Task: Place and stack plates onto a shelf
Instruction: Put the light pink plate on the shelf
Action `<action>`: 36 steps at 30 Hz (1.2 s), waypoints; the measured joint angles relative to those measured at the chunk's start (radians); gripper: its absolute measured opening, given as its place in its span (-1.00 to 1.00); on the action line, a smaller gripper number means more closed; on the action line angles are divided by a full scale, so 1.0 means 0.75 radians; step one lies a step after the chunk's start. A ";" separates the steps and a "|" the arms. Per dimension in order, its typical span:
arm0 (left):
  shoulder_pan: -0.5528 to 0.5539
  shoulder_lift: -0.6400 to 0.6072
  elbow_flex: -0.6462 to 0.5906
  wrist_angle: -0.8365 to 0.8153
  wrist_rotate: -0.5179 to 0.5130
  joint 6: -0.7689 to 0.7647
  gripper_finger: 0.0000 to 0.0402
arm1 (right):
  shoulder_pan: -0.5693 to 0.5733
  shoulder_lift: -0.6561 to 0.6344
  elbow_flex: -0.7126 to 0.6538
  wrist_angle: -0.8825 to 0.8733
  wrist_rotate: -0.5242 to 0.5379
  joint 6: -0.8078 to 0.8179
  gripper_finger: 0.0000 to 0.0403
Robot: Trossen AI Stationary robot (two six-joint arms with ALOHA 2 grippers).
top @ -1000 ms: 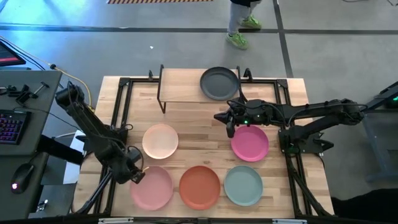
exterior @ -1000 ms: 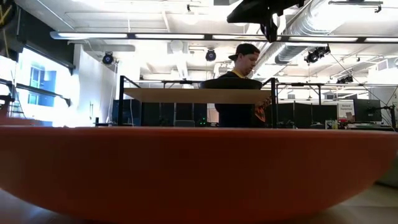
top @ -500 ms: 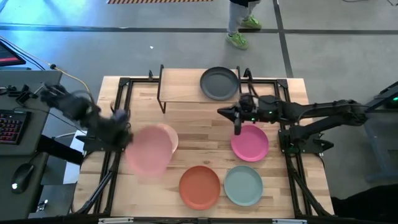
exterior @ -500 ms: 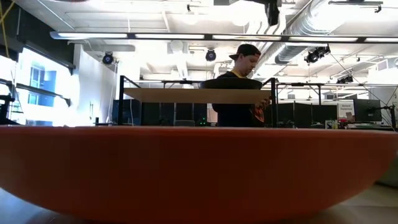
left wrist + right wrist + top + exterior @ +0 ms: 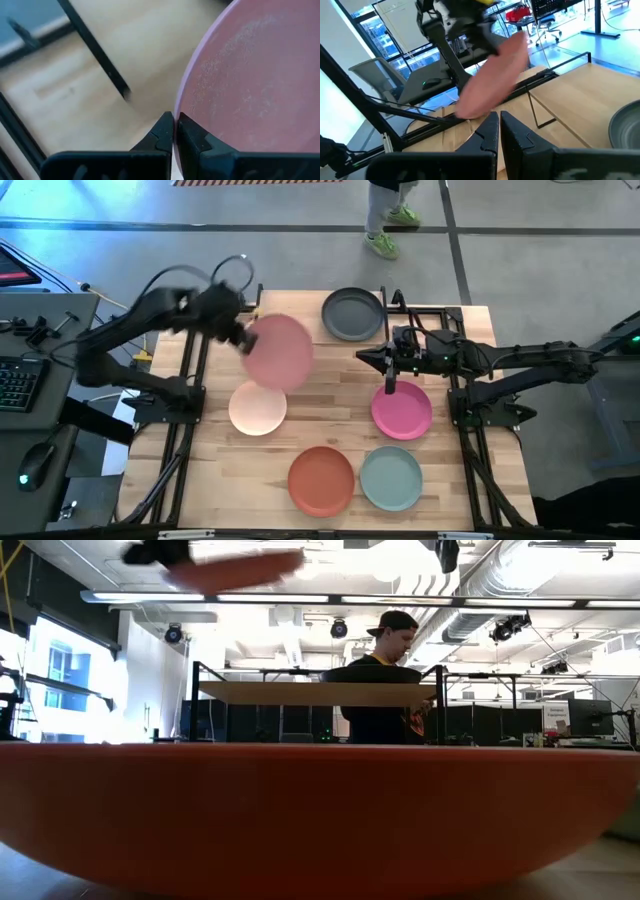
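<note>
From the high view I see my left gripper (image 5: 238,338) pinching the rim of the round matte pale pink plate (image 5: 279,351), which is lifted above the left half of the low light-wood shelf (image 5: 300,330); the round dark grey plate (image 5: 353,314) lies on the shelf's right half. The cream plate (image 5: 258,407), magenta plate (image 5: 402,409), orange-red plate (image 5: 321,479) and pale teal plate (image 5: 391,477) lie on the slatted wooden tabletop (image 5: 470,480). My right gripper (image 5: 389,385) is held high above the table. In the low view the orange-red plate (image 5: 320,815) fills the foreground, the pink plate (image 5: 235,569) rides high above the shelf board (image 5: 315,693), and a person in a dark cap (image 5: 385,680) stands behind. The left wrist view shows my fingers (image 5: 165,137) clamped on the pink plate's (image 5: 255,85) rim. In the right wrist view that arm's fingers (image 5: 489,132) are closed on nothing, with the pink plate (image 5: 495,75) farther off.
</note>
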 joint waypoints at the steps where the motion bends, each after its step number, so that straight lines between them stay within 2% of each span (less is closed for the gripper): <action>1: 0.069 0.052 0.033 0.003 0.031 0.068 -1.00 | 0.000 0.000 0.000 -0.005 0.000 0.007 -1.00; 5: 0.295 0.257 0.162 -0.008 0.186 0.280 -1.00 | 0.000 0.001 0.000 -0.005 -0.012 0.015 -1.00; 10: 0.474 0.496 0.310 -0.039 0.298 0.433 -1.00 | 0.000 0.001 0.000 -0.005 -0.016 0.076 -1.00; 17: 0.573 0.731 0.492 -0.067 0.300 0.550 -1.00 | 0.001 0.001 0.000 -0.005 -0.021 0.099 -1.00; 22: 0.624 0.807 0.571 -0.094 0.274 0.590 -1.00 | 0.001 0.001 0.000 -0.005 -0.021 0.131 -1.00; 36: 0.662 0.846 0.581 -0.105 0.212 0.635 -1.00 | 0.001 0.001 0.000 -0.005 -0.020 0.149 -1.00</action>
